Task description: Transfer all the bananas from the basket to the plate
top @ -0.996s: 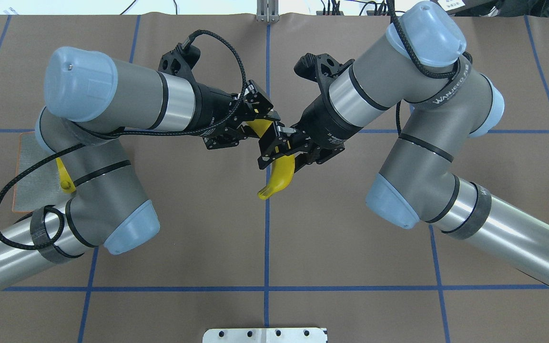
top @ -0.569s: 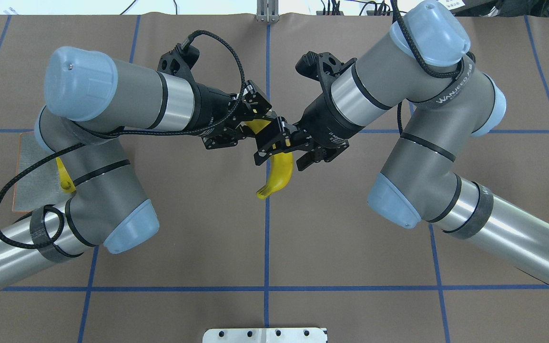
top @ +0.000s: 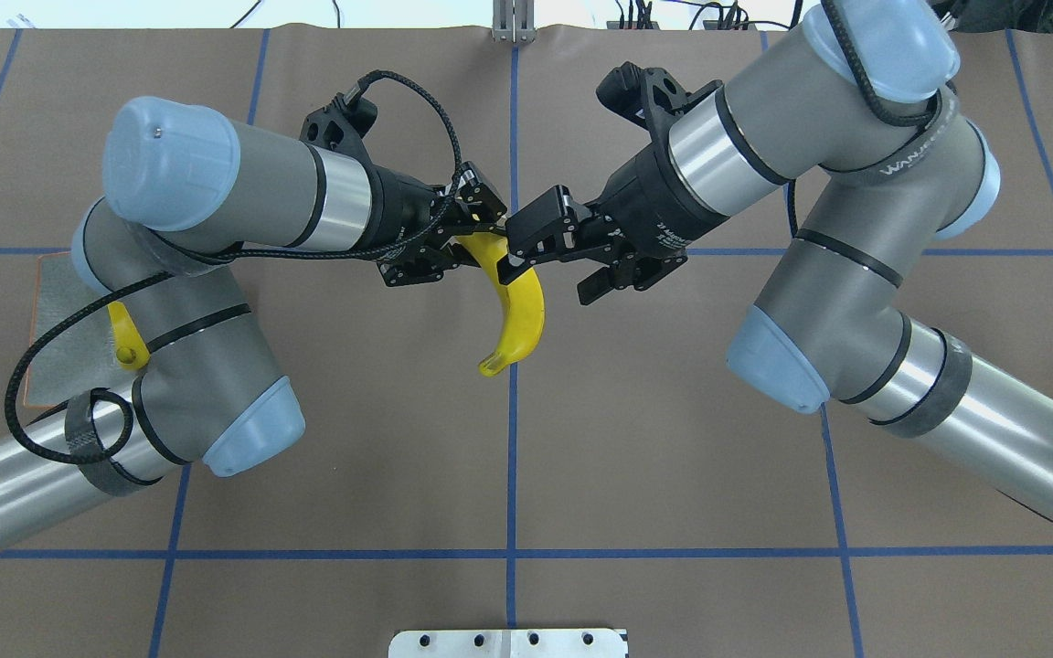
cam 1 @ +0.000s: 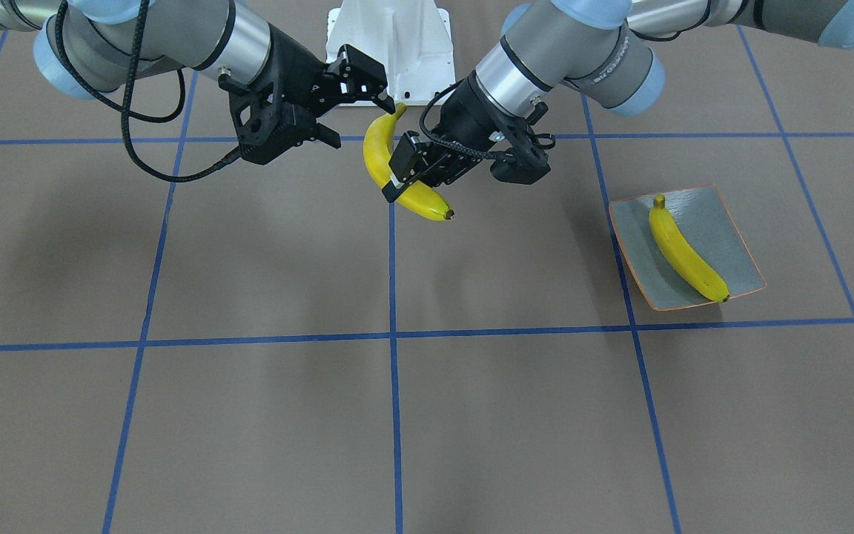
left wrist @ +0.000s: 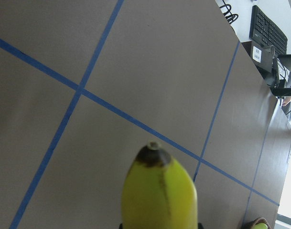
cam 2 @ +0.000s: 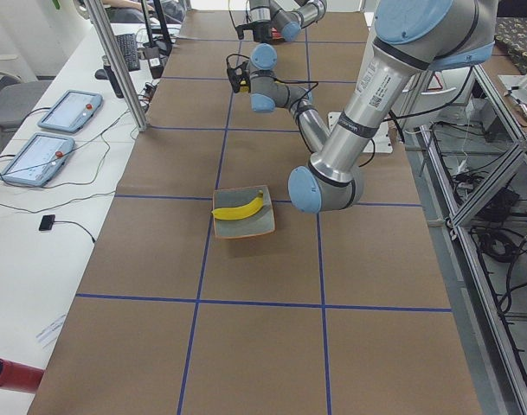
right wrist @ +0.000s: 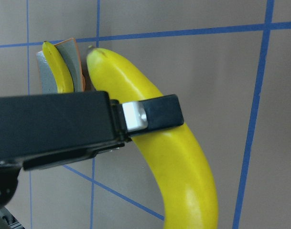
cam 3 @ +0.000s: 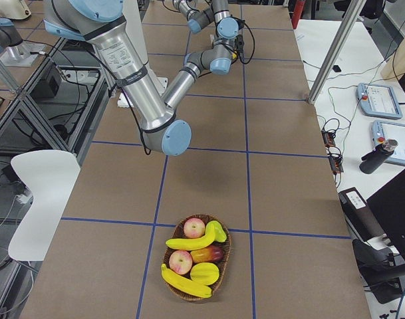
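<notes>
The left gripper (cam 1: pixel 408 180) pinches a banana (cam 1: pixel 375 152) near its dark tip and holds it in the air above the centre of the surface (cam 1: pixel 471 415). The right gripper (top: pixel 552 274) is spread just beside it; contact with the fruit cannot be confirmed. A second banana (cam 1: pixel 683 252) lies on the plate (cam 1: pixel 727 215). Two further bananas (cam 3: pixel 189 243) lie in the basket (cam 3: pixel 226 262) with other fruit.
</notes>
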